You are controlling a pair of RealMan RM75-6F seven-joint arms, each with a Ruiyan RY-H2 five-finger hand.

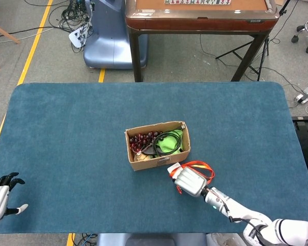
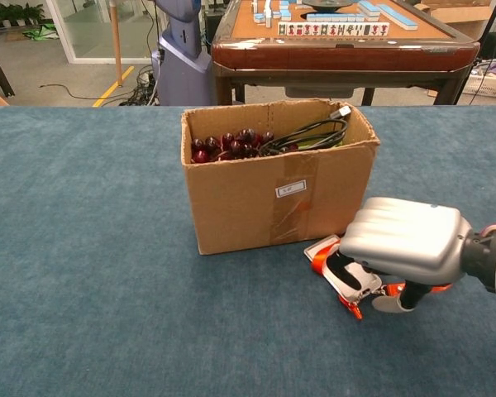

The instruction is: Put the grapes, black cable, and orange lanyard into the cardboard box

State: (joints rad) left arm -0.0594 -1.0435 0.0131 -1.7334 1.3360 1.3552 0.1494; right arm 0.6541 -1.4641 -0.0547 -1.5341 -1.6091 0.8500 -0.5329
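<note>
The cardboard box [image 1: 156,157] [image 2: 264,194] stands open at mid table. Inside it lie dark red grapes [image 1: 140,141] [image 2: 228,144] on the left and the coiled black cable [image 1: 165,140] [image 2: 311,132] on the right. The orange lanyard [image 1: 203,167] [image 2: 320,263] with its white badge lies on the cloth just in front of the box's right corner. My right hand [image 1: 189,180] [image 2: 401,240] covers it, fingers curled down around the badge and strap, which still touch the table. My left hand [image 1: 2,198] rests at the near left edge, fingers apart and holding nothing.
Something bright green [image 1: 173,141] lies in the box under the cable. Beyond the far edge of the teal table [image 1: 66,128] stand a wooden mahjong table [image 1: 200,15] [image 2: 339,45] and a blue machine base [image 1: 110,38].
</note>
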